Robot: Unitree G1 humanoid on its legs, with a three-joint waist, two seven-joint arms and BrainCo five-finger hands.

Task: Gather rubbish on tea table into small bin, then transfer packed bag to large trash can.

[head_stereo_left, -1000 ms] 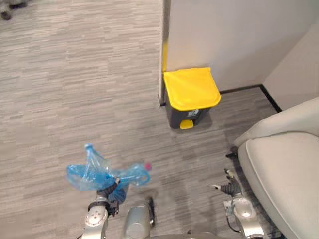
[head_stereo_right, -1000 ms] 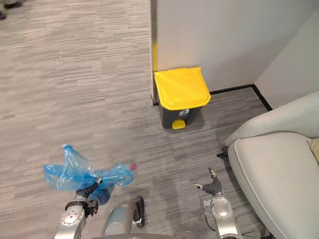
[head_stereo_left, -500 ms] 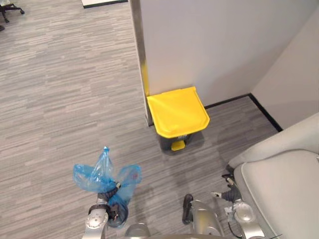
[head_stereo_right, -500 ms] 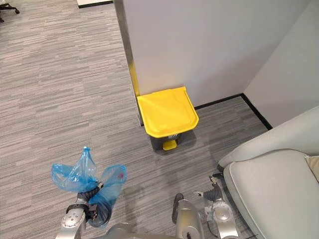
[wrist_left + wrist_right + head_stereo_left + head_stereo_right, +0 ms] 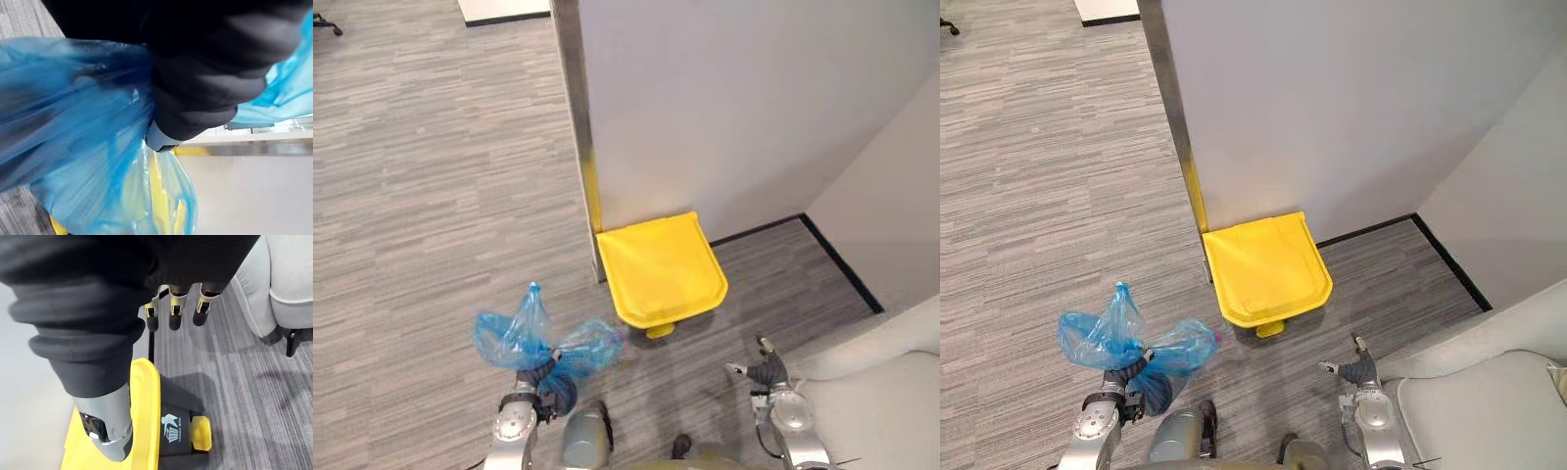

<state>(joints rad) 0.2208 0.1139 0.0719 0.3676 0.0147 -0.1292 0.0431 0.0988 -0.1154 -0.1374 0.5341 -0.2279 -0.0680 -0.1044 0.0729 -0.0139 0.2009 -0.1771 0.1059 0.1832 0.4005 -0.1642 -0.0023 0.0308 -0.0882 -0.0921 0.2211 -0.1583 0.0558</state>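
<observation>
nothing on the floor has shifted by itself; the whole view has slid since the earlier pictures, so the head (and the robot with it) has come closer to the corner. the grey wall now takes up much more of the eye views, and the striped floor has shrunk to the left side. less of the pale sofa shows at the lower right.

the trash can stands against the foot of the wall and sits lower in the view than before, near the arms, seen from almost straight above. its yellow lid is down, and the yellow pedal pokes out at the near edge.

the blue bag is off the floor, just to the left of the can and apart from it. its neck is bunched in the left hand, which is clenched round it, and blue plastic billows out on both sides. the left wrist view has blue film across it, with yellow showing through.

the right hand hangs beside the sofa with loose, straight fingers and nothing in it. its wrist view looks down on the lid and pedal.

my reading: the walk to the can is about finished, and the closed lid is what stands between the bag and the drop.
</observation>
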